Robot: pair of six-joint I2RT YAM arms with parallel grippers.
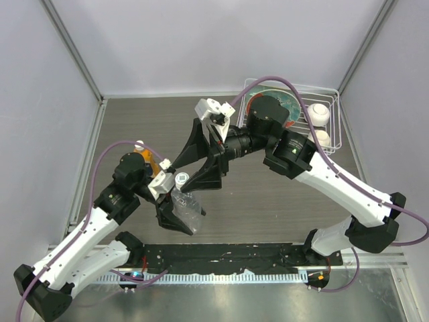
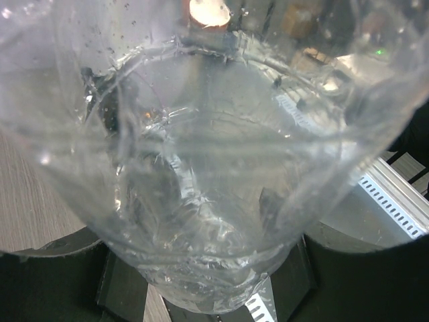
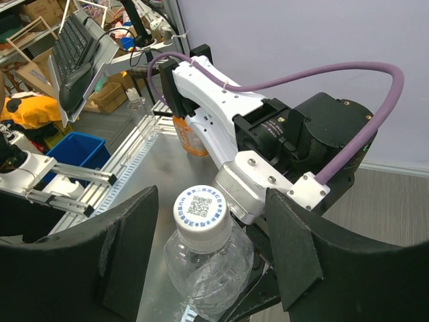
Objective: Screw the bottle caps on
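My left gripper is shut on the body of the clear bottle and holds it upright. The bottle fills the left wrist view. A white cap with a blue printed code sits on its neck, and shows in the top view. My right gripper is open, with its black fingers on either side of the cap and apart from it. The orange bottle stands behind the left arm, partly hidden. A small white round cap sits on it.
A white wire rack at the back right holds a red-and-teal plate and two white bowls or cups. A black strip runs along the near edge. Grey walls enclose the table.
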